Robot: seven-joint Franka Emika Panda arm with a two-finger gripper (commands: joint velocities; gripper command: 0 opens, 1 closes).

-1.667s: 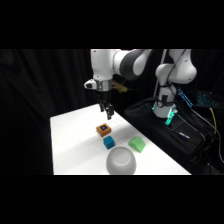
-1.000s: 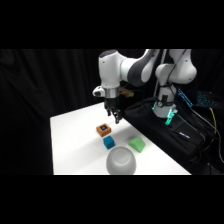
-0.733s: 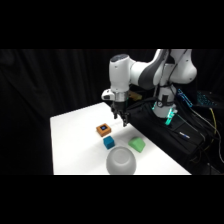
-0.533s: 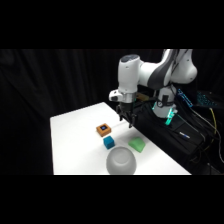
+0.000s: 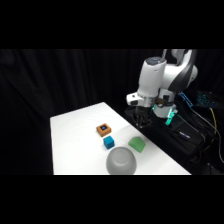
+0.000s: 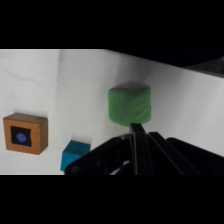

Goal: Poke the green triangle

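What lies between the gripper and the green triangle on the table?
Nothing: in the side view only bare white table separates the gripper from the green triangle. The wrist view shows the triangle just beyond the fingertips.

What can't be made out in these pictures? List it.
- Side view: the hand blends into the dark equipment behind it.
- Wrist view: the hand covers the green triangle's near edge, and its linkage partly hides the blue cube.
- Side view: the picture's edge cuts off the dome's base.

txt: none legible | labels: none | nos.: none
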